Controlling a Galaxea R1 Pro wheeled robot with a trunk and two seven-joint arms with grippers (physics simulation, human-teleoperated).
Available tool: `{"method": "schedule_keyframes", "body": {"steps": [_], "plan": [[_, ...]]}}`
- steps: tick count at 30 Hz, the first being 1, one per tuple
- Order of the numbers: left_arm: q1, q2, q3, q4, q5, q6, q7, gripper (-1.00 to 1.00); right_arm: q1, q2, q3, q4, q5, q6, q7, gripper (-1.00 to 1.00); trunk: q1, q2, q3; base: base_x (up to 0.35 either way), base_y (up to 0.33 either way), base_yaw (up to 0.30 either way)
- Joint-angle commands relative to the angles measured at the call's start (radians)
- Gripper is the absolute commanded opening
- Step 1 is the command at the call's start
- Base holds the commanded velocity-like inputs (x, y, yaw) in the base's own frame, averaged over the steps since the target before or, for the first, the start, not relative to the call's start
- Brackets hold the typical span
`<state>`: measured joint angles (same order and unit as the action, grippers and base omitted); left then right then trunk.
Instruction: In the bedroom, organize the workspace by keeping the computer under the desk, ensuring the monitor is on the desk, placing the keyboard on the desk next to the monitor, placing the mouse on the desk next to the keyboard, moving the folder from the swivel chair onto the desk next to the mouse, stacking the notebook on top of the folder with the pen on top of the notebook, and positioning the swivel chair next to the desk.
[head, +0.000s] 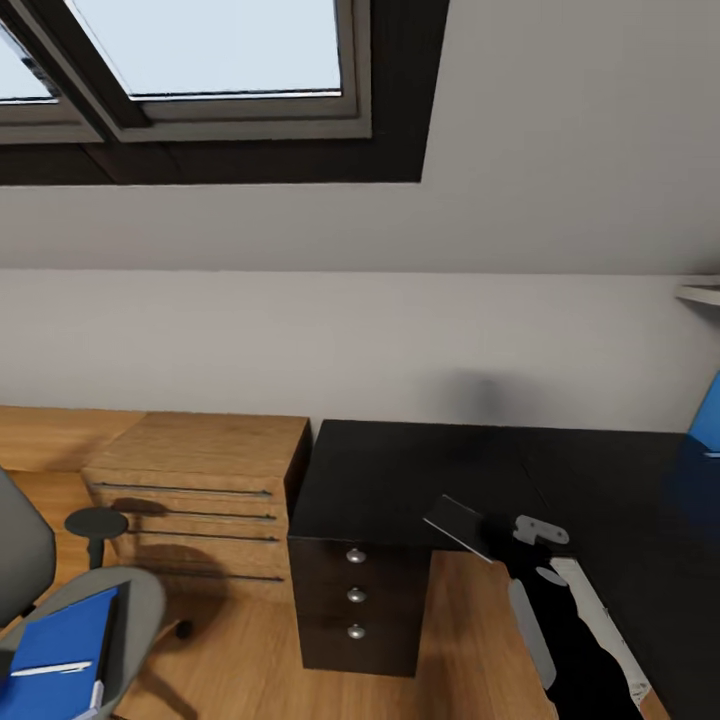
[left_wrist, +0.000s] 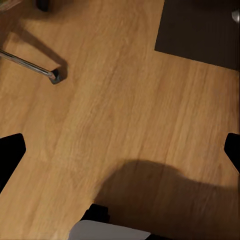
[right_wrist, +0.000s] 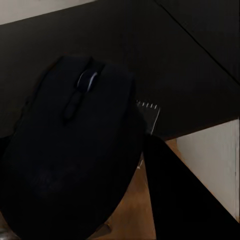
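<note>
3 chrome knobs line the dark drawer unit under the near end of the table, whose glossy black top runs off to the right along the white wall. Left of it stands a low light-wood cabinet with thin bar handles. At the lower left, the swivel chair carries the blue folder flat on its grey seat, with a white pen-like stick lying across the cover; a round black armrest stands just behind it.

The right arm reaches up from the lower right toward the table's inner edge. In the right wrist view the right claw is closed around a black mouse, scroll wheel facing up, held above the table edge; one dark finger shows beside the mouse.

The left claw hangs over bare wood floor, its 2 dark fingertips set wide apart with nothing between them. A chrome chair leg with a caster lies nearby.
</note>
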<state>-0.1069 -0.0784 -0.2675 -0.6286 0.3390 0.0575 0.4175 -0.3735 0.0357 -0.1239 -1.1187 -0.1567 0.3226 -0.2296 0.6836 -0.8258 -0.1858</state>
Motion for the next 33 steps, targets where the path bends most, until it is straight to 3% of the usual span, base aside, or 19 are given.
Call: {"method": "schedule_keyframes", "body": {"steps": [1, 15, 33], "plan": [[0.0, 0.001, -0.006, 0.0, 0.006, -0.008, 0.008, 1.0, -0.001, -0.002, -0.001, -0.001, -0.014, 0.002, -0.007, -1.0, 0.0, -0.001, -0.002, 0.0, 0.0, -0.263], [-0.001, 0.0, -0.007, 0.005, 0.006, -0.033, 0.009, 1.0, -0.001, -0.02, -0.003, 0.027, -0.014, -0.012, -0.005, -1.0, 0.0, -0.001, -0.002, 0.0, 0.0, -0.264], [0.0, -0.001, -0.009, 0.018, 0.004, -0.034, 0.007, 1.0, -0.001, -0.02, 0.002, 0.028, -0.012, -0.014, -0.005, -1.0, 0.0, -0.001, -0.002, 0.071, -0.057, -0.24]]}}
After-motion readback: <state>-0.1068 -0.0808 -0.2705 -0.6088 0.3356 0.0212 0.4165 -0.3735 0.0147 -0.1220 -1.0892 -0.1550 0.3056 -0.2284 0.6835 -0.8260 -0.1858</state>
